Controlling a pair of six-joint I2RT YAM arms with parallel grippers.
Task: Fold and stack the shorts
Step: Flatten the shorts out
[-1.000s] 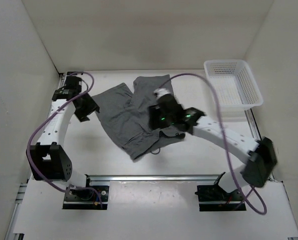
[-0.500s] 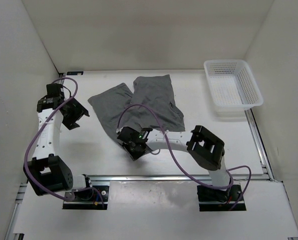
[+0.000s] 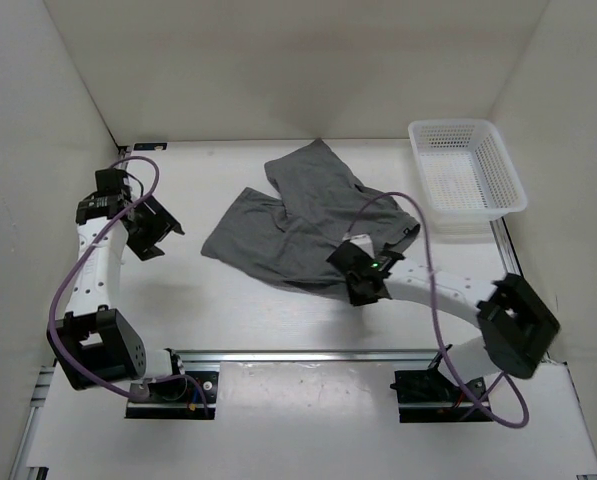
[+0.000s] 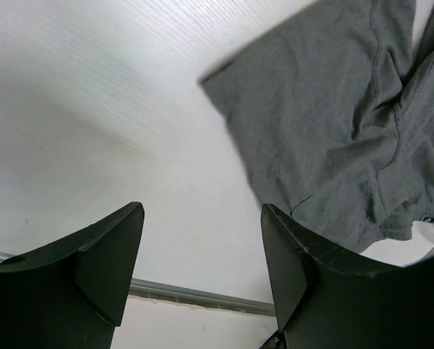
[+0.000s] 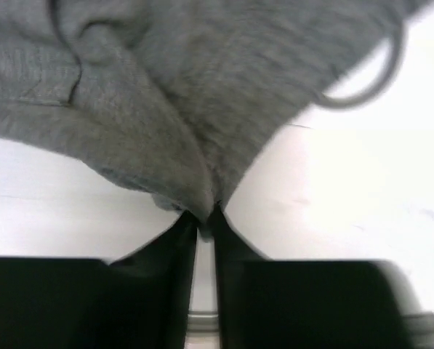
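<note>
The dark grey shorts (image 3: 298, 222) lie spread and rumpled in the middle of the white table, one leg toward the back, one toward the left. My right gripper (image 3: 361, 283) is shut on the shorts' near right edge; in the right wrist view the fabric (image 5: 202, 109) is pinched between the closed fingertips (image 5: 206, 217), and a thin grey drawstring loop (image 5: 376, 80) hangs at the upper right. My left gripper (image 3: 148, 228) is open and empty, held above the table left of the shorts. In the left wrist view the shorts (image 4: 347, 123) lie ahead to the right.
A white plastic basket (image 3: 466, 177) stands at the back right. White walls close in the table on the left, back and right. A metal rail (image 3: 308, 355) runs along the near edge. The right arm's purple cable (image 3: 428, 250) arcs over the shorts' right side.
My right gripper has moved from the shorts' near left corner to the right, dragging the fabric with it; the shorts have shifted and turned. The left arm has barely moved.
</note>
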